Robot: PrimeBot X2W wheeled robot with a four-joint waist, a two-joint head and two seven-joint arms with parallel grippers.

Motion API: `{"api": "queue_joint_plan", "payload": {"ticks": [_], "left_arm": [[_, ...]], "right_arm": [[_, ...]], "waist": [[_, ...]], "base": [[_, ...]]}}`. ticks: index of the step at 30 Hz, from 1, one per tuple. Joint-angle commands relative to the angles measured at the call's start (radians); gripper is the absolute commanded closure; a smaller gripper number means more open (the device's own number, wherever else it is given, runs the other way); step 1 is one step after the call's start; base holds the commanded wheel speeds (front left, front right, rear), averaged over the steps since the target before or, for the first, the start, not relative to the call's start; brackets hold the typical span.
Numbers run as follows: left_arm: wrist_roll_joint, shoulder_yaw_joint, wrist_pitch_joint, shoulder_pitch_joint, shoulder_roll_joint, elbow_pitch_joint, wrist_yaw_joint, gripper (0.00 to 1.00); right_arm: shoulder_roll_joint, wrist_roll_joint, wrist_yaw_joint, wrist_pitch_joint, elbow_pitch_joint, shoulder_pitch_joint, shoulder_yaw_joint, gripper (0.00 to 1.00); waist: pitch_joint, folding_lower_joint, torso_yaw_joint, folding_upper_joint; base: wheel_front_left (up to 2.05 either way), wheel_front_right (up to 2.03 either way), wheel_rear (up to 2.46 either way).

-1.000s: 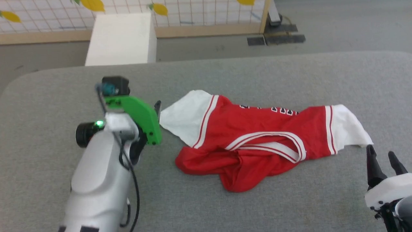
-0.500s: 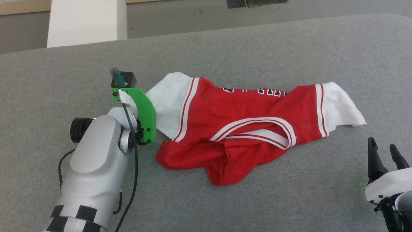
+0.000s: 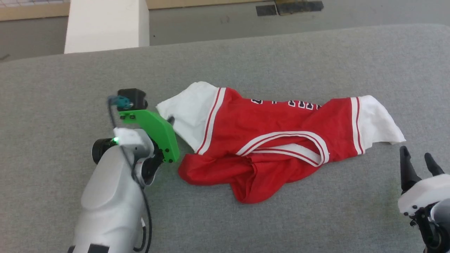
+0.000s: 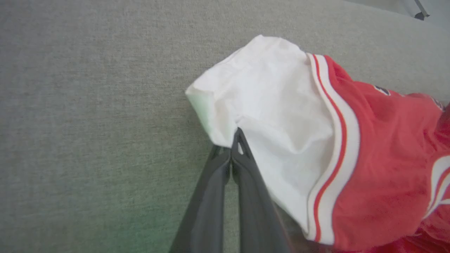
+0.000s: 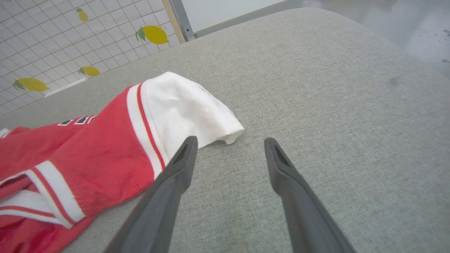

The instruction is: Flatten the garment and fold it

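Note:
The garment (image 3: pixel 267 119) is a red jersey with white sleeves, lying crumpled on the grey padded table (image 3: pixel 246 59), its striped collar toward me. My left gripper (image 3: pixel 171 121) sits at the left sleeve, mostly hidden behind its green bracket. In the left wrist view the left gripper (image 4: pixel 232 144) is shut, its fingertips pinching the lower edge of the white sleeve (image 4: pixel 277 105). My right gripper (image 3: pixel 415 153) stands open just short of the right sleeve (image 3: pixel 378 119). In the right wrist view the right gripper (image 5: pixel 231 142) stands wide open and bare, with the sleeve tip (image 5: pixel 190 105) just ahead of it.
A white box (image 3: pixel 105 24) stands on the floor past the table's far edge, and a dark mat (image 3: pixel 299 6) lies farther back. A gridded panel with yellow lemons (image 5: pixel 70 35) stands behind. Bare grey table lies around the jersey on all sides.
The head camera has shifted between frames. My left gripper has gone from open to shut at the left sleeve's edge. The right gripper has kept its place and stayed open.

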Motion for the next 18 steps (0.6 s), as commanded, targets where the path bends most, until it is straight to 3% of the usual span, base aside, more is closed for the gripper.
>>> {"api": "queue_joint_plan", "payload": {"ticks": [1, 7, 18], "left_arm": [[-0.014, 0.014, -0.033, 0.033, -0.001, -0.029, -0.005, 1.00], [-0.052, 0.049, -0.115, 0.201, -0.008, -0.205, 0.012, 1.00], [-0.062, 0.012, -0.073, 0.306, -0.024, -0.403, 0.047, 1.00]], "right_arm": [[0.000, -0.022, -0.002, 0.039, -0.001, -0.023, 0.001, 0.00], [0.000, -0.146, -0.002, 0.214, -0.019, -0.098, -0.028, 0.00], [-0.008, -0.359, -0.002, 0.418, 0.036, -0.234, -0.071, 0.00]], "waist": [[-0.009, -0.0001, 0.006, 0.0000], [0.002, -0.0001, 0.021, 0.0000], [0.065, -0.0001, 0.068, 0.0000]], "base": [[0.00, 0.00, 0.00], [0.00, 0.00, 0.00], [0.00, 0.00, 0.00]]}}
